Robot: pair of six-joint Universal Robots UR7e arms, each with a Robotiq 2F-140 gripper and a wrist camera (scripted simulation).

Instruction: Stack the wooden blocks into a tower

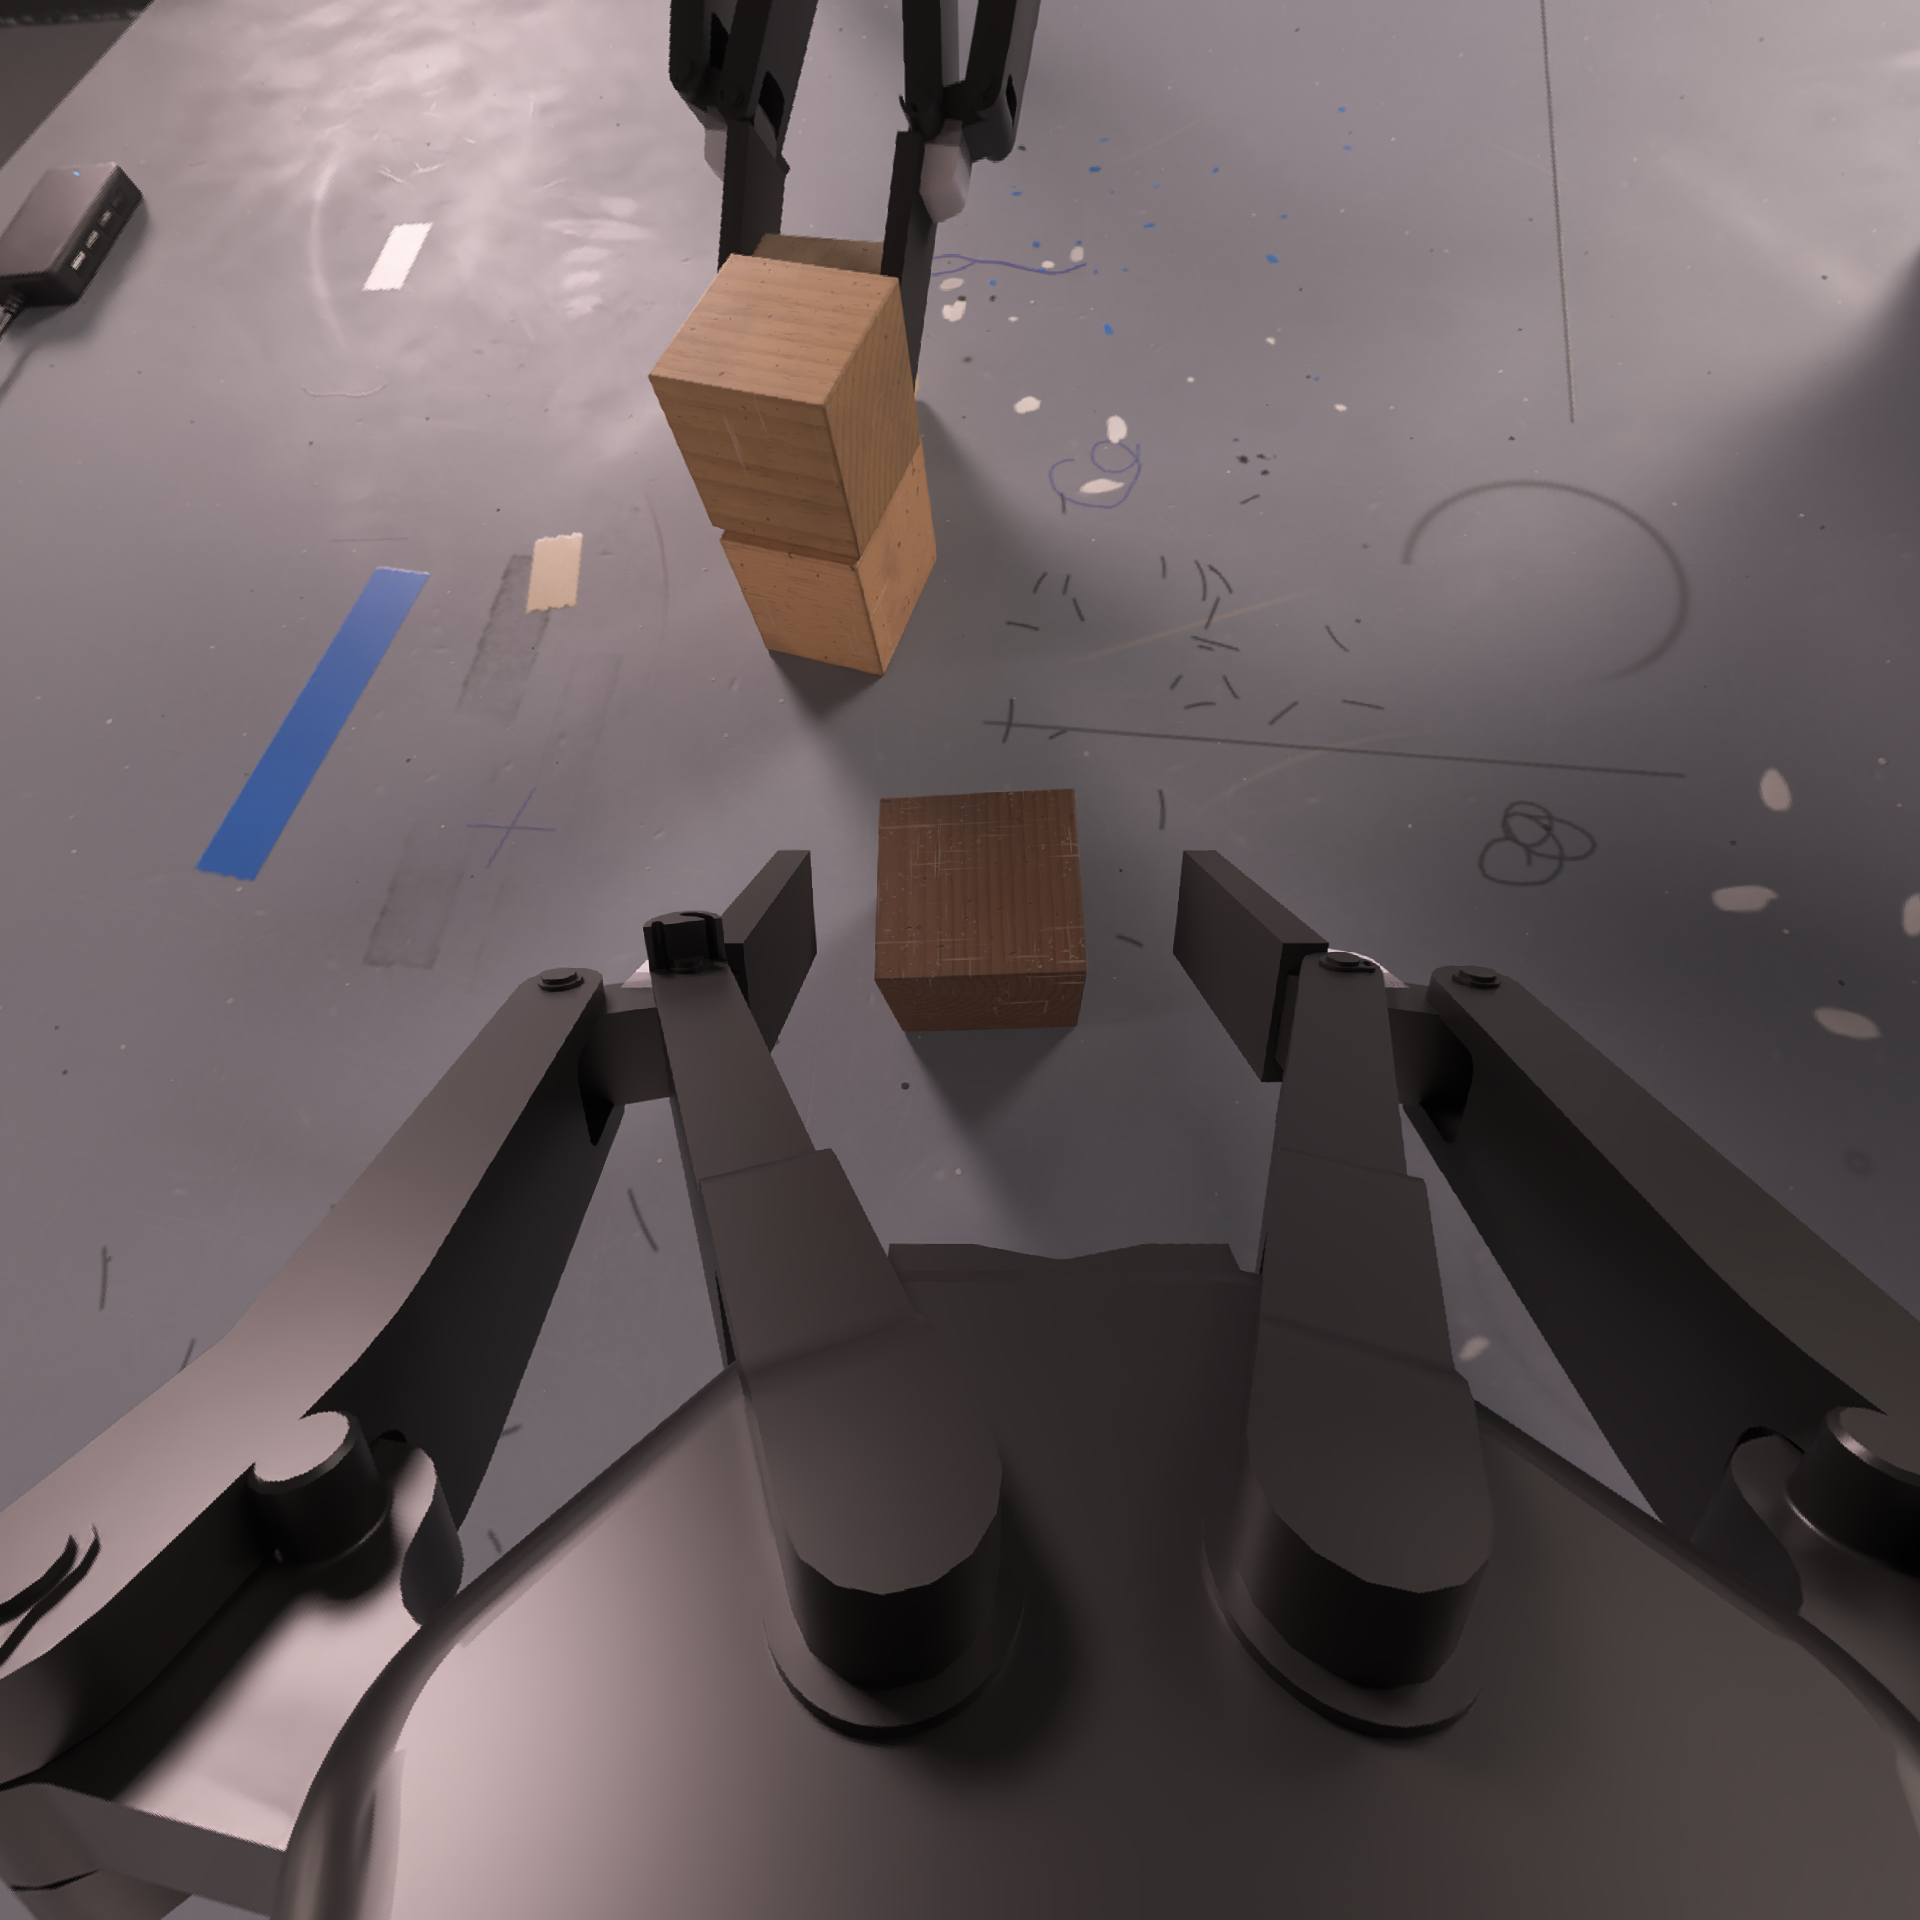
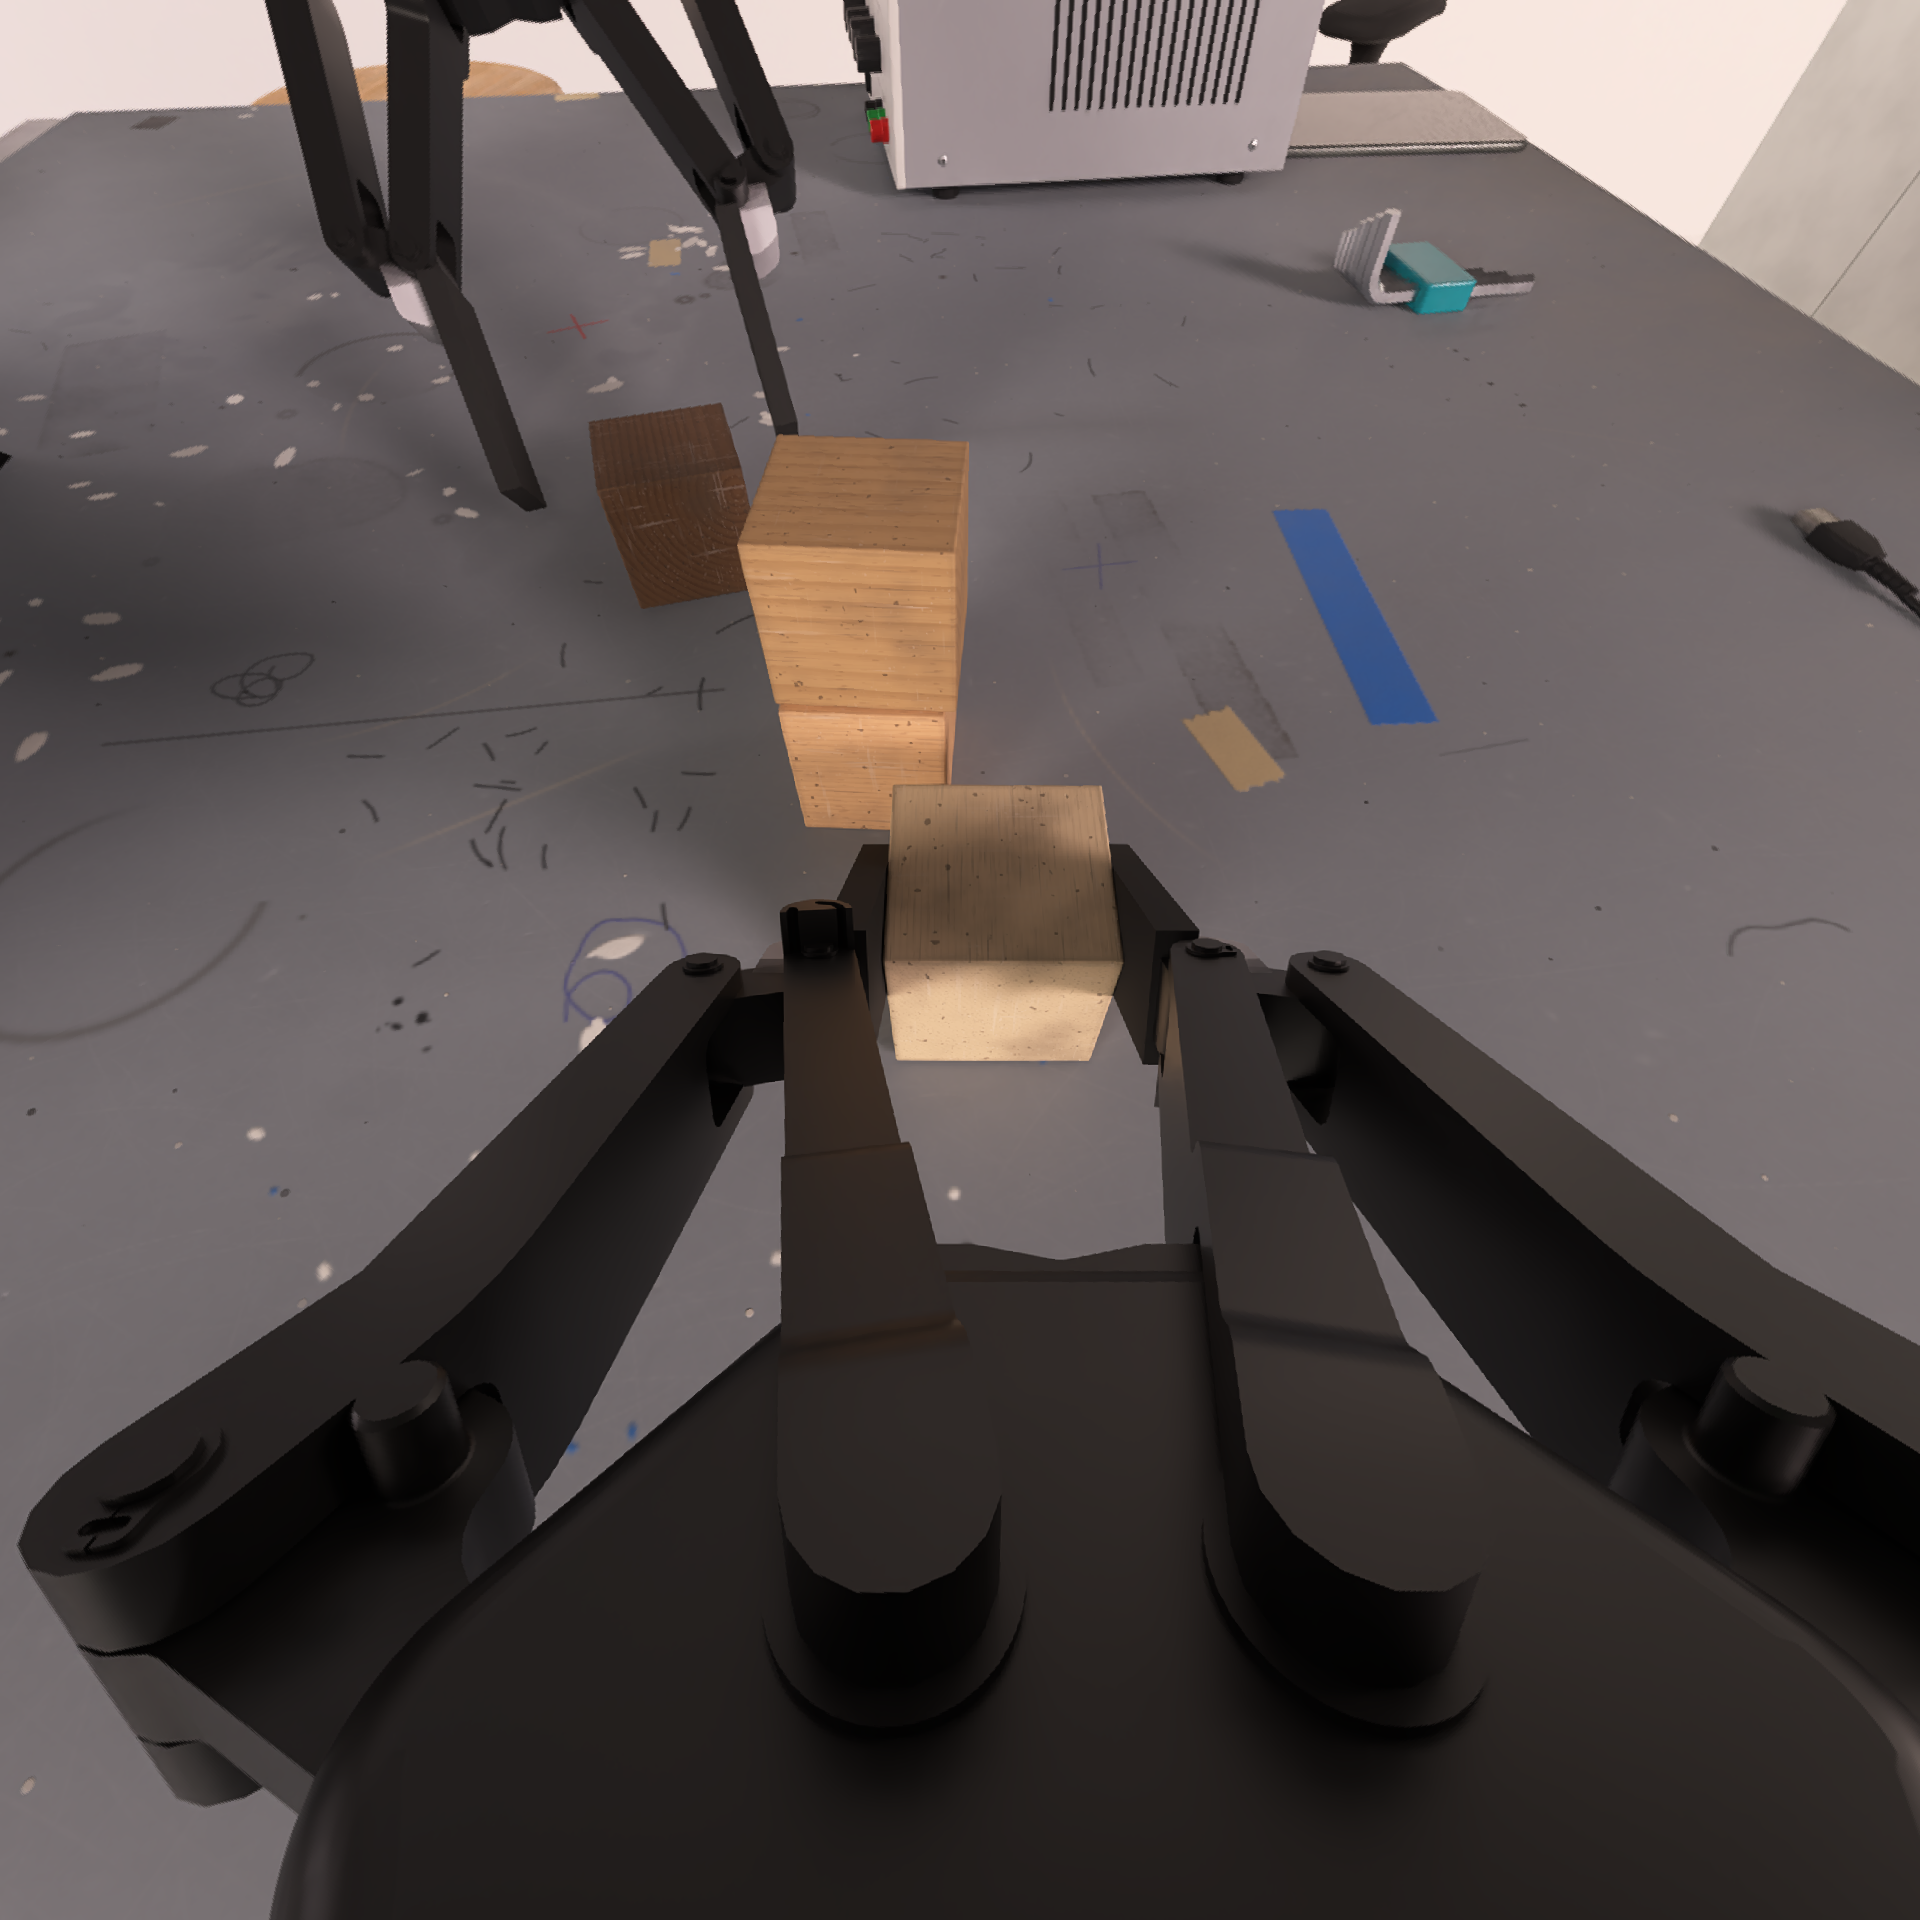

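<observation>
A stack of light wooden blocks [image 1: 800, 457] stands on the grey table; it also shows in the right wrist view [image 2: 857, 613]. A dark brown block [image 1: 982, 909] lies on the table between the fingers of my left gripper [image 1: 997, 894], which is open, with a gap on both sides. My right gripper [image 2: 997, 873] is shut on a pale wooden block [image 2: 997, 935] just in front of the stack, low at the table. I cannot tell whether the block is lifted. In the left wrist view the right gripper [image 1: 821, 239] shows behind the stack.
A white vented box [image 2: 1091, 94] stands at the table's back. A teal item with a metal bracket [image 2: 1423, 275] lies at the back right, a cable plug [image 2: 1849, 540] at the right edge. A small black device [image 1: 68, 234] lies far left. Blue tape [image 1: 312, 727] marks the table.
</observation>
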